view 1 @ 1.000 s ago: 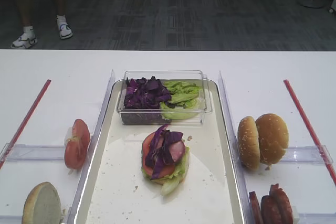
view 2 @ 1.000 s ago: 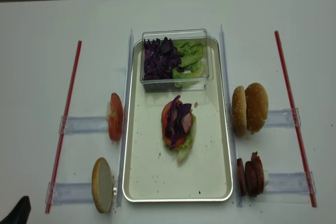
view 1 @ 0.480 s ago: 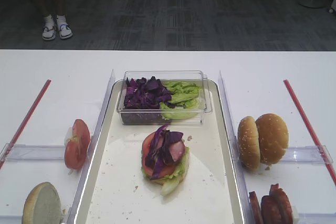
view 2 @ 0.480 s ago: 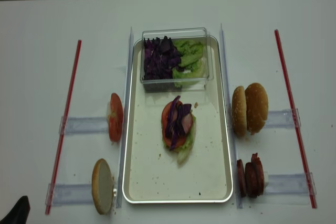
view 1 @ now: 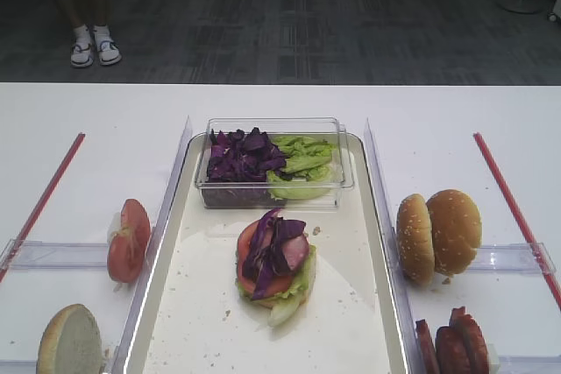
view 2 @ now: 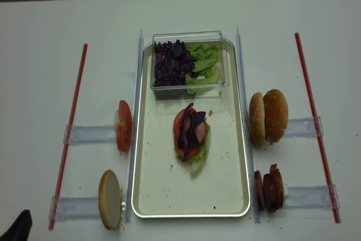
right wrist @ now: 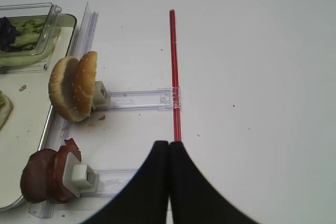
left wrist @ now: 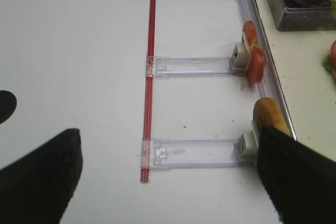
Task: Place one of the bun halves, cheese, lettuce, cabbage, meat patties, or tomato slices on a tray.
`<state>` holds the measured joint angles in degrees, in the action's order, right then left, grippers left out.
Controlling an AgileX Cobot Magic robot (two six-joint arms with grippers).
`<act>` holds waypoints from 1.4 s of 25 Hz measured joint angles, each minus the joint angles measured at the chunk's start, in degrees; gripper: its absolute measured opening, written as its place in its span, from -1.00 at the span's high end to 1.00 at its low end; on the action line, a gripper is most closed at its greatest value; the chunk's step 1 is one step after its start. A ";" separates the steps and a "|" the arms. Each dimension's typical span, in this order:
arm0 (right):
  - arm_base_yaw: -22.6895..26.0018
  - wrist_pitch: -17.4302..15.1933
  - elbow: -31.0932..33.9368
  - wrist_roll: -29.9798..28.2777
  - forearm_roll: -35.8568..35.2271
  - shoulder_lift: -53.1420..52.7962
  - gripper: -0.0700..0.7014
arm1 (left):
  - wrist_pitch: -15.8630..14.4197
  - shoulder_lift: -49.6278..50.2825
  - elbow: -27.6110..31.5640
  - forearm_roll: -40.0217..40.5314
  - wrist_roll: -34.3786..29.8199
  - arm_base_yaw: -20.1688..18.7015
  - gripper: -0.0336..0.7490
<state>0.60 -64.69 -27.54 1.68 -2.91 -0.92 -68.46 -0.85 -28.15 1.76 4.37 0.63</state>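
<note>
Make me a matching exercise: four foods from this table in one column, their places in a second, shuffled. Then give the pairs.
Column one:
1. cabbage tub
2. bun halves
3. meat patties
4. tomato slices

Column two:
A. standing in a rack left of the tray
B. far end of the tray
C. near rack, right of the tray
D. far rack, right of the tray

Pairs: 1-B, 2-D, 3-C, 4-A

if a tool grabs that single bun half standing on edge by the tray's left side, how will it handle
The bun half stands on its round edge, so it would probably tip or roll if nudged. It looks soft and light, likely to squash under a tight grip. Crumbs on the tray hint that it sheds.
</note>
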 joint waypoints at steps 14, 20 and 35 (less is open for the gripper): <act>0.00 0.00 0.00 0.00 0.00 0.00 0.72 | 0.03 0.00 0.00 0.00 0.00 0.00 -0.67; 0.00 0.00 0.00 0.00 0.00 0.00 0.72 | 0.03 0.00 0.00 0.00 0.00 0.00 -0.67; 0.00 0.00 0.00 0.00 0.00 0.00 0.72 | 0.16 0.00 0.00 0.00 -0.04 0.00 -0.67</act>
<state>0.60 -64.69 -27.54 1.68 -2.91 -0.92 -68.30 -0.85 -28.15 1.76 4.33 0.63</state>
